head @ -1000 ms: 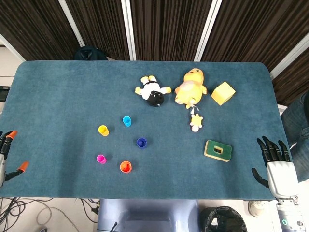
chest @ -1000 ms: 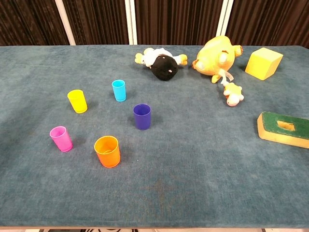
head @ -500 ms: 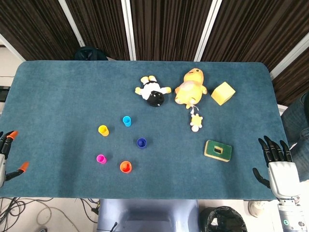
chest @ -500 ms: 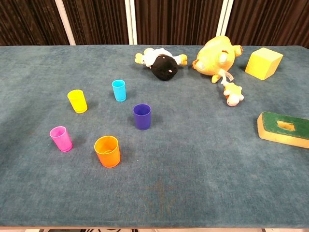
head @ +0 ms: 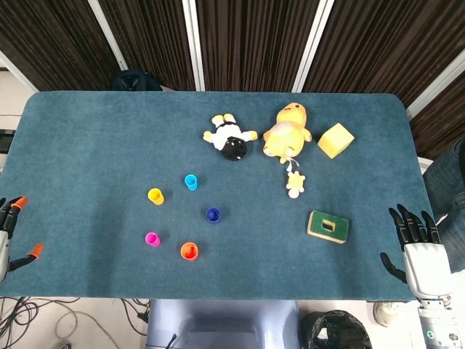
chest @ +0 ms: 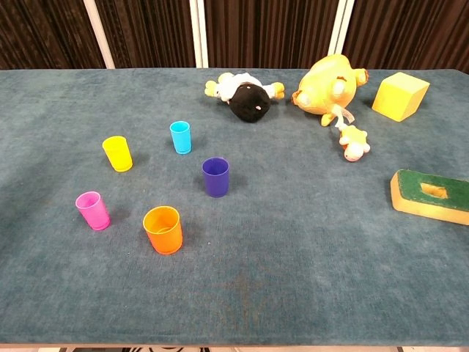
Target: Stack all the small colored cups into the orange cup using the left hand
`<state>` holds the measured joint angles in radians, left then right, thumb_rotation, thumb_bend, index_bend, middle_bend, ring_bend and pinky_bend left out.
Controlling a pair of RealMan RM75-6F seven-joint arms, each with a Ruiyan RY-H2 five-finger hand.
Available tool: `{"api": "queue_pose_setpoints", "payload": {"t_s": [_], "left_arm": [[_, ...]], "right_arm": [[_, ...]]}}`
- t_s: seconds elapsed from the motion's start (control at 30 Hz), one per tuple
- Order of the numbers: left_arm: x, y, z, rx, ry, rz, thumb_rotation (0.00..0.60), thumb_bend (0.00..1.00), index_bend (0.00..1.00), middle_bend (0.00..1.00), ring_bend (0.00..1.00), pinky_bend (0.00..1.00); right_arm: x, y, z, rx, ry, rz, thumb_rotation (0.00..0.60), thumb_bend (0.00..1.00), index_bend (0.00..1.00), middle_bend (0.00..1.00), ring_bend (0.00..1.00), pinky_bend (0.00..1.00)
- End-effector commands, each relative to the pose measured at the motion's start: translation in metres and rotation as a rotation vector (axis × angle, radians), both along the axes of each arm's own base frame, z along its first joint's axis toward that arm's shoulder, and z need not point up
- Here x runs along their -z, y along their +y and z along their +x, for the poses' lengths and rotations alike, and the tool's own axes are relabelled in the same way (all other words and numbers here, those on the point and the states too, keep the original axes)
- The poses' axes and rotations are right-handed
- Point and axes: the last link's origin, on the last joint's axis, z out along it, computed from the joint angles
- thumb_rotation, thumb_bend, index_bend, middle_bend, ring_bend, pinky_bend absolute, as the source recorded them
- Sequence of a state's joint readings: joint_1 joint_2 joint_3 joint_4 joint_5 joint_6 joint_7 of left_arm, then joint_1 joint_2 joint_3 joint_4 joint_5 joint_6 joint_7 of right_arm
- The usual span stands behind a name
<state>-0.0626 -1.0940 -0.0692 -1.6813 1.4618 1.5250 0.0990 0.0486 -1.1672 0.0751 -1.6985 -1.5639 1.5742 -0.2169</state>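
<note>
The orange cup stands upright near the table's front edge, empty. Around it stand the pink cup, yellow cup, light blue cup and dark blue cup, all upright and apart. My left hand shows only at the left edge of the head view, off the table, fingers spread and holding nothing. My right hand hangs open off the table's right front corner. Neither hand appears in the chest view.
At the back lie a black-and-white plush, a yellow plush duck with a small duckling, and a yellow block. A green sponge block lies at the right. The blue table has bare cloth at left.
My right hand has stayed where it was. The cups and the left hand have not moved.
</note>
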Motion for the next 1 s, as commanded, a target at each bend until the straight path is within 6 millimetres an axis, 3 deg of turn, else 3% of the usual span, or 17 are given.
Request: {"api": "queue_pose_setpoints", "payload": {"t_s": [0.03,0.73,1.0], "left_arm": [[0.000,0.001,-0.001,-0.001,-0.008,-0.005,0.600,0.18,0.11,0.10,0.03,0.03],[0.004,0.010,0.002,0.050,-0.069,-0.071,0.600,0.18,0.12,0.10,0.03,0.03],[0.000,0.042,0.023,0.132,-0.078,-0.146,0.600,0.18,0.13,0.10,0.03,0.03]], "right_arm": [[0.000,0.000,0.000,0.000,0.001,0.001,0.600,0.33,0.05,0.07,0.14,0.07],[-0.003,0.000,-0.001,0.007,-0.001,-0.014,0.600,0.33,0.05,0.07,0.14,0.07],[-0.003,0.000,-0.002,0.009,-0.005,-0.015,0.600,0.33,0.05,0.07,0.14,0.07]]}}
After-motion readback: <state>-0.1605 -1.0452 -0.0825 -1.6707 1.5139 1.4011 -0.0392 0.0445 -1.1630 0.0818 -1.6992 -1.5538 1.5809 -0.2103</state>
